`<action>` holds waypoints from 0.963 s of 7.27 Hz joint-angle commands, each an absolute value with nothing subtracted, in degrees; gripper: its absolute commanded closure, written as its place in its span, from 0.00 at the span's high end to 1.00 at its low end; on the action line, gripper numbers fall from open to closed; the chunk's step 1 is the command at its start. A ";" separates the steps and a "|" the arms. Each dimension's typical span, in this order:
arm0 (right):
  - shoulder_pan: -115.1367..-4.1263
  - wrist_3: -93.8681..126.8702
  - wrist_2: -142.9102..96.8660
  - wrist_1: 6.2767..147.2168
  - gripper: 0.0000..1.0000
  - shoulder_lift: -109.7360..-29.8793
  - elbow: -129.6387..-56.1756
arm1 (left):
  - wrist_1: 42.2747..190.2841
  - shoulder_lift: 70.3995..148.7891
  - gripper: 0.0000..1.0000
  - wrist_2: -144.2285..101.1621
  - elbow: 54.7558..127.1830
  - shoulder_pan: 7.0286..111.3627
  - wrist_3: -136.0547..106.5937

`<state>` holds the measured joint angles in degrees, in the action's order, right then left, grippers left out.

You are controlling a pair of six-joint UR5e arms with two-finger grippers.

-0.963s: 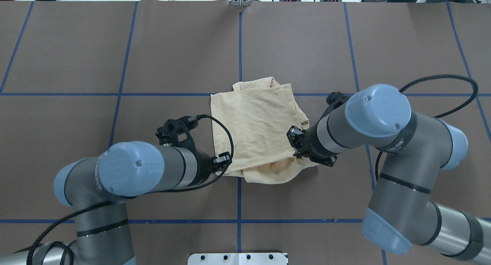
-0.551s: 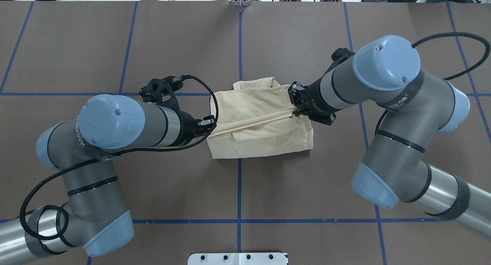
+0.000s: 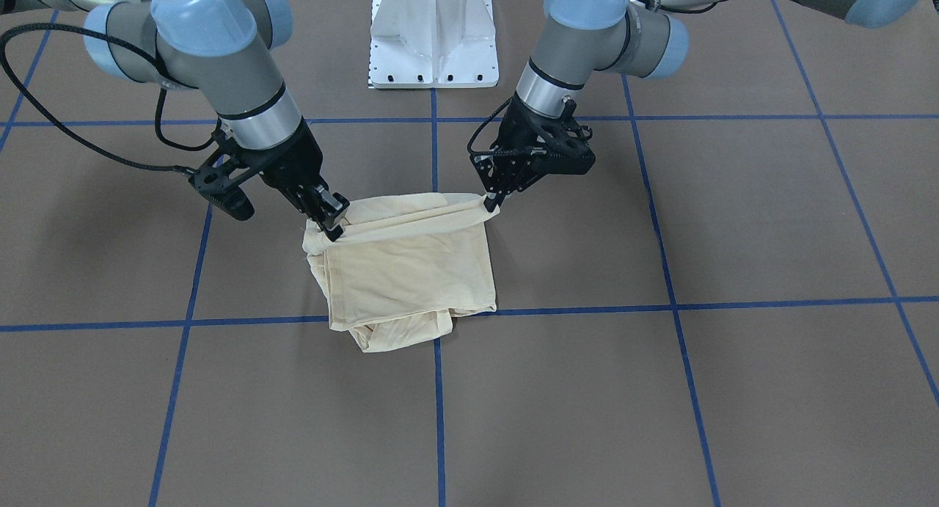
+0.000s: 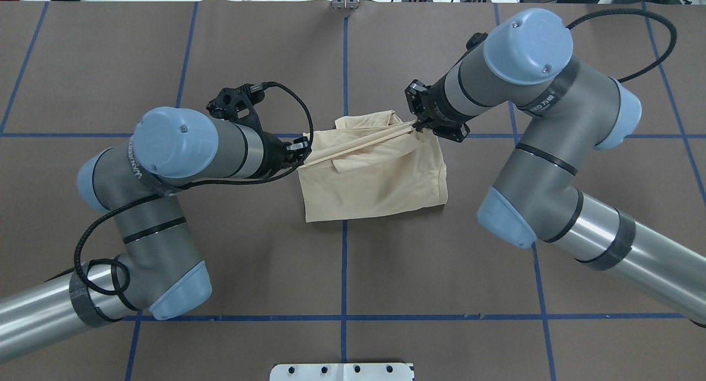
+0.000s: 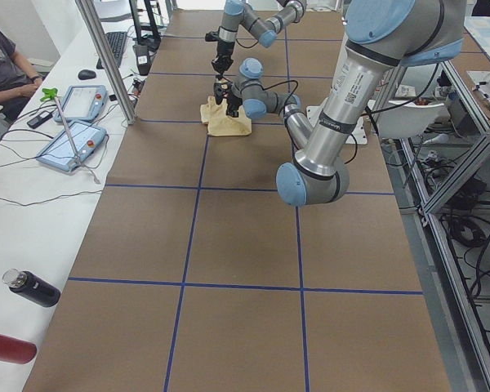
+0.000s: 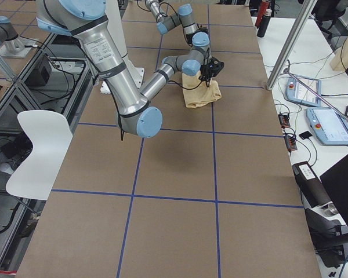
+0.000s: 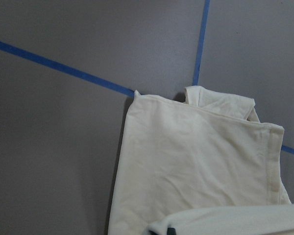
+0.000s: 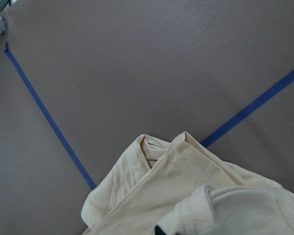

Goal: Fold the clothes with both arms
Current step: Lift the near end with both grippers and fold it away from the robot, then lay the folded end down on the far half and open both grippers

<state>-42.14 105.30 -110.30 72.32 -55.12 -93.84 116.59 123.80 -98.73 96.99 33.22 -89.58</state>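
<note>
You are holding taut a raised edge of the pale cream-yellow thin T-shirt (image 4: 380, 177), lying midway between the brown worktop's (image 4: 496, 66) side edges, black left gripper (image 4: 302, 148) and right gripper (image 4: 416, 126) both clamped on it; lower both ends level.

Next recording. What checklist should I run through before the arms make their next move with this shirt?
1. Left gripper pinches lifted edge of T-shirt: ok.
2. Right gripper pinches the same edge: ok.
3. Lifted edge taut between them: ok.
4. Lower layers flat on table: ok.
5. Far-side layers aligned: not ok, a bunched flap sticks out.
6. How many layers each grip holds: cannot tell.
</note>
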 commanded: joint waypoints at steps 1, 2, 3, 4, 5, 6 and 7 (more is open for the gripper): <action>-42.71 105.29 -110.30 69.00 0.00 -51.87 -86.77 | 117.42 124.98 0.00 -98.61 94.93 35.23 -89.56; -42.98 105.21 -110.22 68.99 0.00 -51.07 -85.44 | 117.60 127.24 0.00 -98.61 90.57 35.85 -89.65; -43.07 105.21 -110.21 68.99 0.00 -50.72 -85.26 | 117.86 129.79 0.00 -98.44 85.92 35.86 -89.82; -43.07 105.29 -110.21 69.08 0.00 -49.84 -84.30 | 119.86 130.16 0.00 -98.44 83.96 35.77 -90.17; -42.89 105.29 -110.21 69.08 0.00 -49.75 -83.85 | 120.75 130.25 0.00 -98.44 82.54 35.77 -90.35; -42.63 105.29 -110.21 69.08 0.00 -48.27 -81.24 | 120.85 130.43 0.00 -98.44 82.70 35.77 -90.44; -42.28 105.29 -110.21 69.08 0.00 -46.16 -77.99 | 120.68 130.60 0.00 -98.44 82.97 35.77 -90.44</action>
